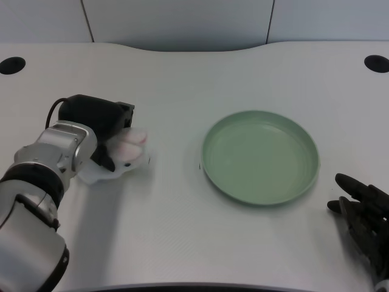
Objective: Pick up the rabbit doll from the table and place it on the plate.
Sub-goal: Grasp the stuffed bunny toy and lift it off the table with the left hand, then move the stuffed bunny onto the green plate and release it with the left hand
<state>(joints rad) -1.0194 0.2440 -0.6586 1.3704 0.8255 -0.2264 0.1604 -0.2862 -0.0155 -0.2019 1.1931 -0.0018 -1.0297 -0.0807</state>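
Observation:
A white rabbit doll (127, 148) with pink ears lies at the left of the white table, half covered by my left hand (97, 118). The black hand comes over the doll from the left and behind. One finger (107, 158) curls down across the doll's front, so the hand grips it. The doll's white body sticks out beneath the wrist, still low on the table surface. An empty green plate (260, 157) sits to the right of centre, well apart from the doll.
My right hand (363, 213) rests at the lower right corner, just beyond the plate's rim. Two dark round holes (12, 64) (376, 63) mark the table's far corners. A grey wall runs behind the table's back edge.

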